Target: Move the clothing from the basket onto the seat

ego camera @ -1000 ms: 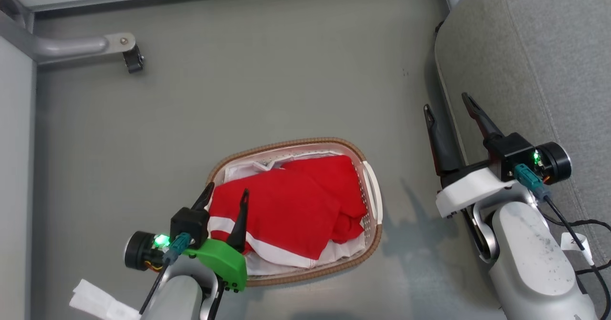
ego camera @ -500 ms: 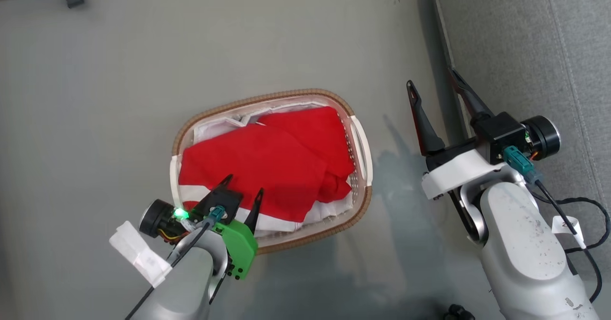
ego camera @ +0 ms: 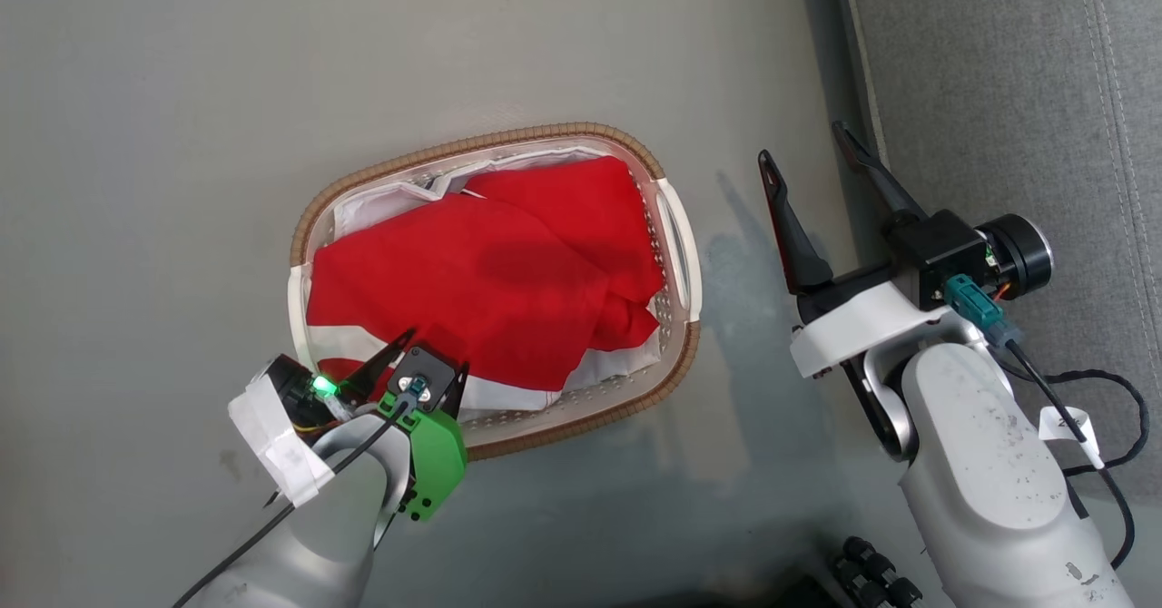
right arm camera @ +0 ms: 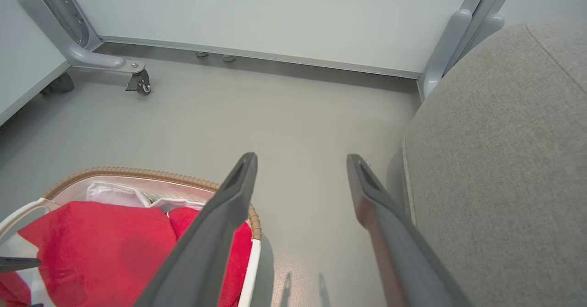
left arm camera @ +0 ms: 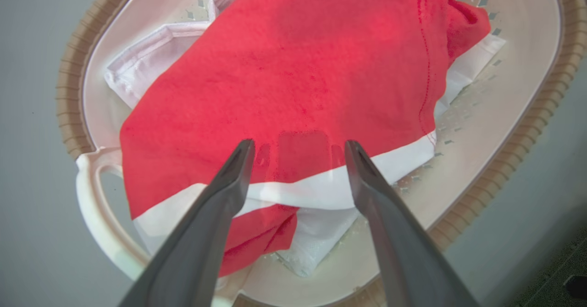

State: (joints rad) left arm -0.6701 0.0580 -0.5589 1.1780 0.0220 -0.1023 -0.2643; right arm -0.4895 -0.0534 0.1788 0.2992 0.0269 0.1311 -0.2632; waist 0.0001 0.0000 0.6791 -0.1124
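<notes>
Basket (ego camera: 635,379): one. Handles: two, the handle toward the seat (ego camera: 679,245) and the handle by the arm (left arm camera: 87,201).
Red garments: two. Front piece (ego camera: 454,290) carries one white band (left arm camera: 321,188); back piece (ego camera: 581,209) is smaller. The border between them is lost in folds.
White sheet (ego camera: 381,204): one.
Seat (ego camera: 999,91): one, with one stitched seam (ego camera: 1117,91).
Grippers: two, the left gripper (ego camera: 438,349) and the right gripper (ego camera: 803,142). Dark fingers (ego camera: 790,227): two each, four in all.
Wrist brackets: one green bracket (ego camera: 436,463), one white bracket (ego camera: 853,331).
White tags: two, left tag (ego camera: 277,440), right tag (ego camera: 1062,426).
Casters (right arm camera: 139,82): two.
Grey frame legs: two, left leg (right arm camera: 87,58), right leg (right arm camera: 451,36).
Small feet (right arm camera: 202,54) under the wall panel: two.
</notes>
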